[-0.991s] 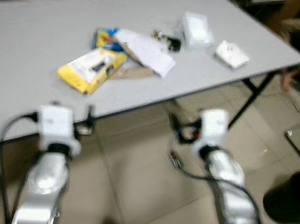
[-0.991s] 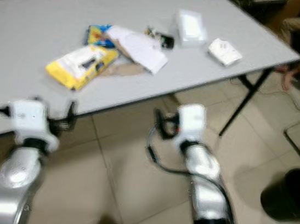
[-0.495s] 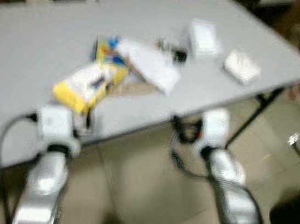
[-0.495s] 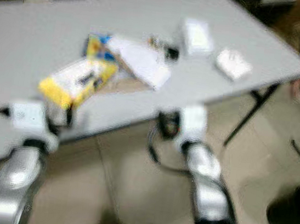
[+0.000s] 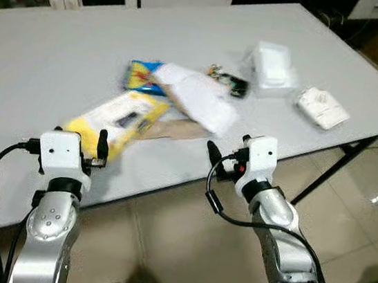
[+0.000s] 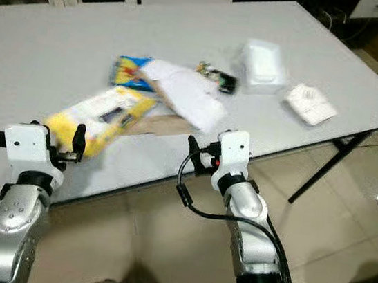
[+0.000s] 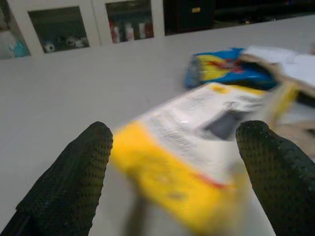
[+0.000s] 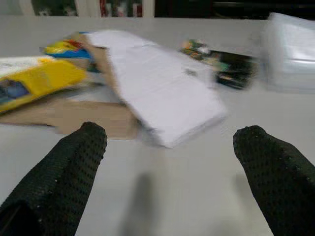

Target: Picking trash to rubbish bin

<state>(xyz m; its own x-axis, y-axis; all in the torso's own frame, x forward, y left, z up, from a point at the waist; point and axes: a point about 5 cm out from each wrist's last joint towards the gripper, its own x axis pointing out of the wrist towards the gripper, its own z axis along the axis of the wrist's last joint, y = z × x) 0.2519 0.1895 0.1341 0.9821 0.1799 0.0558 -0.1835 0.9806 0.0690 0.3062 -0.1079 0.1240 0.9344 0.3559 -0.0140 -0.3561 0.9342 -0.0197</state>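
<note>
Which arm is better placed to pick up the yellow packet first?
Left, most likely. The left gripper is open, and the yellow packet lies right ahead between its jaws at the table's near edge. The right gripper, also open, faces the white paper instead.

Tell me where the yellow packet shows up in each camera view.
Left eye: yellow packet, table's near left.
Right eye, same spot.
Left wrist, between the open left end effector's fingers.
Right wrist, far side.
Shared landmark: white paper.
</note>
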